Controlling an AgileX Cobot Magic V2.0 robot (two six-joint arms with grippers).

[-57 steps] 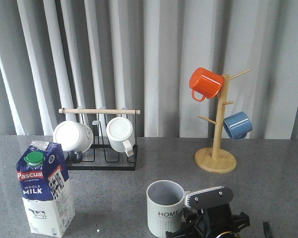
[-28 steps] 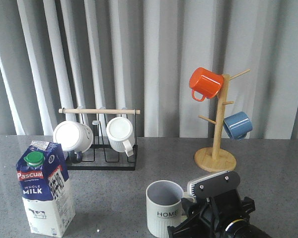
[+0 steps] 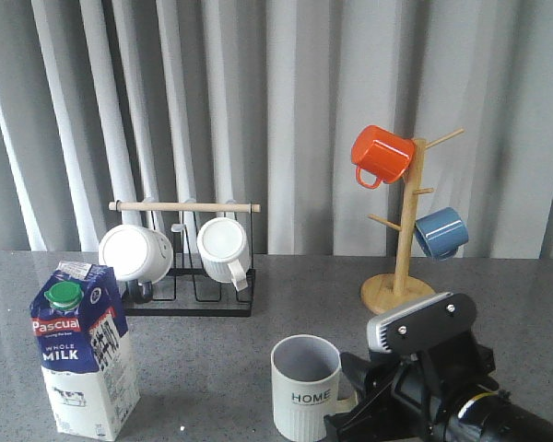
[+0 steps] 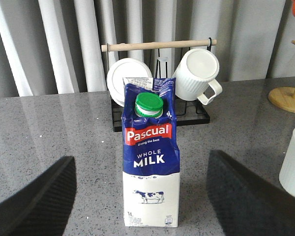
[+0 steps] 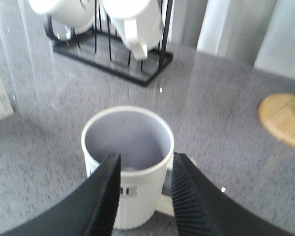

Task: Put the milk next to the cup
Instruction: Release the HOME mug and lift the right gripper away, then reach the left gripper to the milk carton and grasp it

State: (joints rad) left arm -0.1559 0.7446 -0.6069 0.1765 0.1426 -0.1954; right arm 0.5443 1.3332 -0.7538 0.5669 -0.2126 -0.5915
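Grey speckled countertop (image 3: 212, 350), pleated curtains (image 3: 286, 101) behind; right gripper (image 5: 143, 196) lifted back off cup (image 3: 306, 387), fingers parted; left gripper (image 4: 137, 196) wide open facing milk (image 4: 151, 152).

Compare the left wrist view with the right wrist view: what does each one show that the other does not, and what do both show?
Only the left wrist view shows the whole front of the milk carton, with its green cap and its lettering, standing between the open left gripper fingers. Only the right wrist view looks down into the HOME cup, showing its empty grey inside, with the right gripper fingers close above its rim. Both show the black mug rack with its white mugs, an edge of the wooden stand base and the grey table.
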